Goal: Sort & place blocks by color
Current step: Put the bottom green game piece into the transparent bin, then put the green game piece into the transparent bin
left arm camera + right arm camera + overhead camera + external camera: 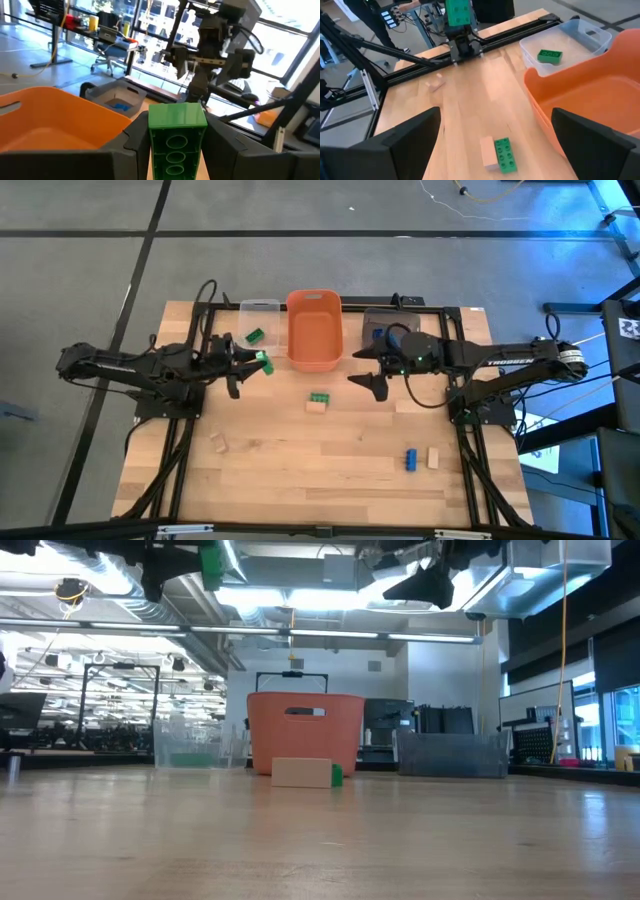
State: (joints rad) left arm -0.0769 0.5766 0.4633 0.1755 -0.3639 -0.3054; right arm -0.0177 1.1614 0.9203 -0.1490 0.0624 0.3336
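Observation:
My left gripper (256,364) hovers above the table left of the orange bin, shut on a green block (264,363); the low view shows the block (210,564) high above the wood. My right gripper (366,369) is open and empty, raised right of the orange bin, over bare table. A green block (505,154) and a tan block (487,152) lie side by side mid-table. Another green block (254,336) lies in the clear bin, a blue one (378,335) in the grey bin. A tan block (218,442), a blue block (411,458) and a tan block (434,457) rest flat nearer the front edge. My left gripper pinches the green block between its two fingers, one on each long side (156,150). The fingers lie roughly level, coming from the table's left and pointing right. The block is lifted clear and sticks out past the fingertips, its hollow underside (175,155) facing the wrist camera.
Three bins stand in a row at the far edge: clear bin (260,310), orange bin (315,330), grey bin (368,320). Black frame rails (195,430) run along the table's sides. Open wood lies between the mid-table blocks and the near edge.

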